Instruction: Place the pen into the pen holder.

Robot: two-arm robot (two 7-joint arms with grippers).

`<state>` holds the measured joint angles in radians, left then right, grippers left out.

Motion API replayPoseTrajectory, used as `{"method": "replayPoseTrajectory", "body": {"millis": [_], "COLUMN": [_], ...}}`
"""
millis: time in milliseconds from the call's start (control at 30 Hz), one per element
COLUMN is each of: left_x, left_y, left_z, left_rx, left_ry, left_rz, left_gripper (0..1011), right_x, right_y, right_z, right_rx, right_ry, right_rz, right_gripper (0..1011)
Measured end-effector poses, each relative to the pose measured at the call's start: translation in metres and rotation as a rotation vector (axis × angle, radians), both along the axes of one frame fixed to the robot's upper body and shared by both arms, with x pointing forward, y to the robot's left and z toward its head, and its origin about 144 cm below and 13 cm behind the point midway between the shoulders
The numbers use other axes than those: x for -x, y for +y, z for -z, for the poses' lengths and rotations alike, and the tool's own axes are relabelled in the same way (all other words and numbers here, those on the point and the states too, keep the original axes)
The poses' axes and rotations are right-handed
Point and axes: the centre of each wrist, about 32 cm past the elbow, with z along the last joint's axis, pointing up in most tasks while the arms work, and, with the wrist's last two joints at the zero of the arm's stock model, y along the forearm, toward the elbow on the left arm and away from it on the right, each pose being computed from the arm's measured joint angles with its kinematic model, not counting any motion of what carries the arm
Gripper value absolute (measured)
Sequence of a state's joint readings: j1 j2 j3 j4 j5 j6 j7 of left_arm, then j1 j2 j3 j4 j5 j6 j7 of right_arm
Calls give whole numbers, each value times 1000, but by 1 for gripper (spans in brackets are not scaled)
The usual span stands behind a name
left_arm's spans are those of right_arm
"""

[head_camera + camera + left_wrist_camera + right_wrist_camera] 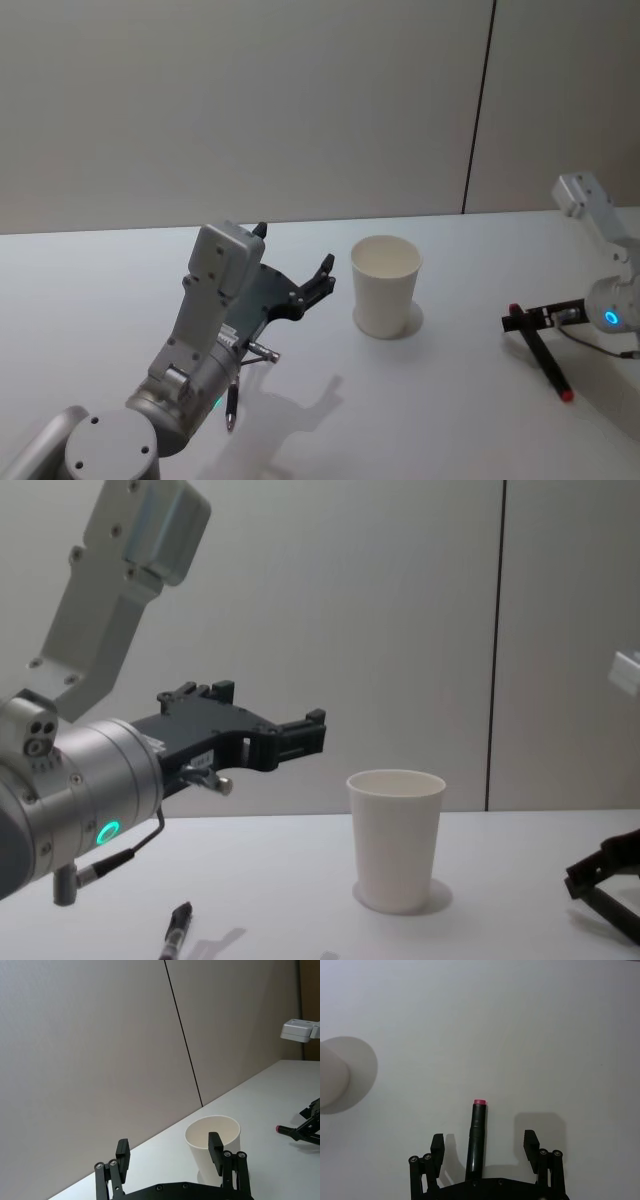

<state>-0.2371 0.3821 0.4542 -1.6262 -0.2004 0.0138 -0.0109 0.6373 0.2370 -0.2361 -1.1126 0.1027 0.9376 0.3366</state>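
left gripper [295, 248] raised, fingers spread, holding nothing; the cup [385, 290] stands upright just beyond its tips. right gripper [484, 1138] low over the table [545, 1035], fingers apart, the pen [477, 1135] between them, untouched (pink end ahead of the tips).

Left arm comes in from lower left, elbow bent, wrist tilted up and forward. Left tool [293, 252] hangs in the air, fingers [122, 1152] spread wide, nothing between them. Right arm comes down from the right edge, wrist low. Right tool [484, 1139] points toward robot's left, fingers [530, 1139] spread too.
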Motion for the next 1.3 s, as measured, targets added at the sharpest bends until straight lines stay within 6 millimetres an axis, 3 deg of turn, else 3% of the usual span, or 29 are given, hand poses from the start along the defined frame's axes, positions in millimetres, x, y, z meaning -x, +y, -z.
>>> {"method": "replayPoseTrajectory", "body": {"millis": [467, 633, 1100, 1300], "left_x": [0, 0, 0, 0], "left_y": [0, 0, 0, 0], "left_z": [0, 0, 0, 0], "left_rx": [0, 0, 0, 0], "left_ry": [0, 0, 0, 0], "left_rz": [0, 0, 0, 0], "left_gripper": [1003, 1003, 1003, 1003], "right_x": [-6, -8, -10, -10], "right_y": [2, 2, 2, 2], "right_z": [2, 3, 7, 11], "right_rx": [-3, -6, -7, -2], "right_ry": [5, 6, 25, 36], "right_rz": [-18, -23, -34, -35], "right_gripper": [1002, 928, 517, 289]}}
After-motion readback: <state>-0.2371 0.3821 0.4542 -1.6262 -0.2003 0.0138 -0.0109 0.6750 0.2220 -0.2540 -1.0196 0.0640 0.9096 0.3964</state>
